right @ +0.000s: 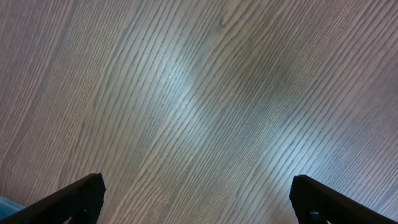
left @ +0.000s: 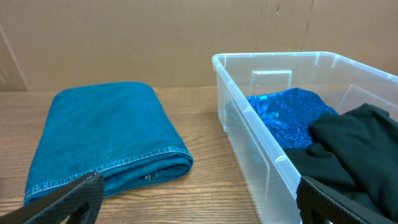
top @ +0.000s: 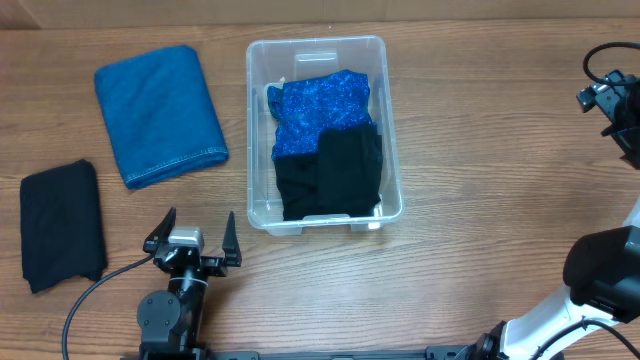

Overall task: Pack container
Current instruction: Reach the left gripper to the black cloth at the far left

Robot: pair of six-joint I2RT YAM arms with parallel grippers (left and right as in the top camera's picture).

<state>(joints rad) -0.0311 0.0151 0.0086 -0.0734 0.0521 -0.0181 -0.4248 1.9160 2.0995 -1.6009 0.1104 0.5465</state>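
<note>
Black fingertips [left: 87, 190] of the left gripper [top: 198, 222] were seen closest to the lens, spread wide apart with nothing held between them. That gripper was held low at the near edge of the desk [top: 480, 120], left of centre. It was pointed toward the far edge, with the arm folded up behind it and a black cable [top: 100, 285] trailed off to its left. Ahead and just to its right, the container [top: 249, 130] was set at the middle of the desk, its long sides running from near edge to far edge. A sparkly blue cloth [top: 322, 105] was laid in its far half, and a black cloth [top: 335, 175] was bundled in its near half, partly over the blue one. A folded blue denim garment was placed flat beside the container, toward the far-left corner, apart from its wall. A folded black cloth [top: 62, 225] was left by the left edge, nearer the near-left corner. The right arm was raised from the near-right corner and carried along the right edge, only partly caught by the overhead camera. The right gripper [right: 196, 193] was aimed down at bare wood grain. Its fingers were likewise set wide apart and closed on nothing. A brown cardboard-like wall [left: 155, 37] was visible beyond the far edge.
</note>
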